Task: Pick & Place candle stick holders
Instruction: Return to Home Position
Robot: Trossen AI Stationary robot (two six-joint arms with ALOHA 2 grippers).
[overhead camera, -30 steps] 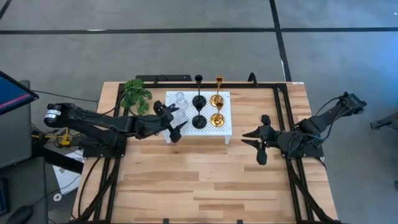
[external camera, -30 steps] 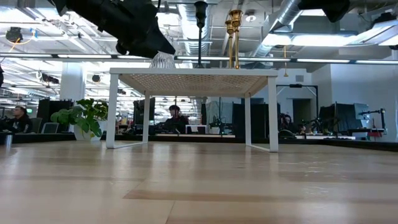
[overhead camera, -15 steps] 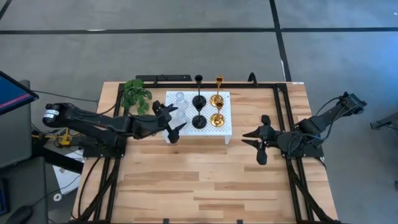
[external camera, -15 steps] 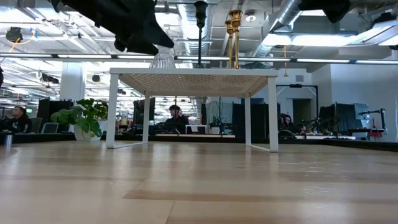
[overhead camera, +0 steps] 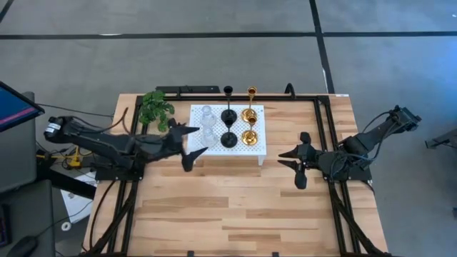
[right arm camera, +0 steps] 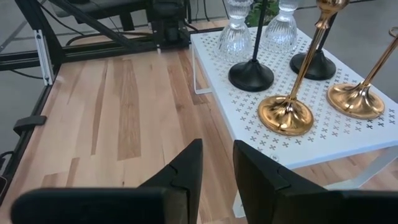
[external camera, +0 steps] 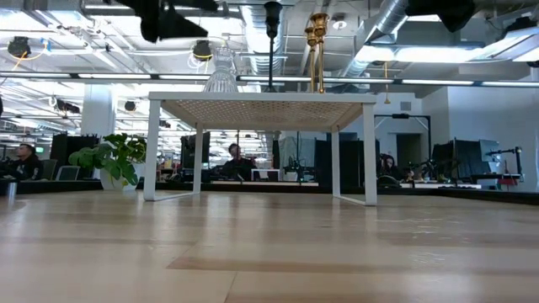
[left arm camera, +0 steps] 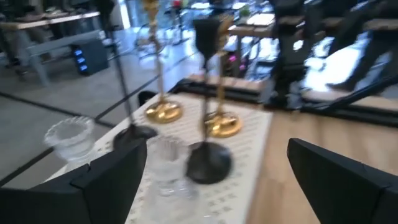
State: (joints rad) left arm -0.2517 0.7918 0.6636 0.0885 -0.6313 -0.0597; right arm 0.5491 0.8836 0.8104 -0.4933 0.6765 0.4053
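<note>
Candle stick holders (overhead camera: 228, 140) are all standing on the white shelf (right arm camera: 348, 134), none of them in either arm's grip. The left jaws are hanging spread wide and empty, just off the shelf's left edge and raised above its top. They are beside the glass pair (overhead camera: 207, 114) and not touching it. The right jaws are resting almost together with only a slit between them, gripping nothing, well to the right of the shelf over the table (overhead camera: 235, 207). A leafy plant (overhead camera: 156, 108) is sitting just left of the shelf, on the far side of the left arm (overhead camera: 107, 143).

What is worrying me is how near the glass pair the left jaws are sitting, and how wide. Any swing toward the shelf could be clipping the nearer glass one and knocking it into the black pair (right arm camera: 250, 74) next to it. The shelf is standing on thin legs and looking light, so a bump to its edge could be shaking all six at once. The tall stems would probably be tipping first.

The holders are standing in three pairs side by side: glass on the left, black in the middle, the gold pair (right arm camera: 285, 115) on the right. The glass ones are looking squat, clear and ribbed. The black ones are showing flat round bases and thin stems. The gold ones are shining, with flared bases and tall stems.
</note>
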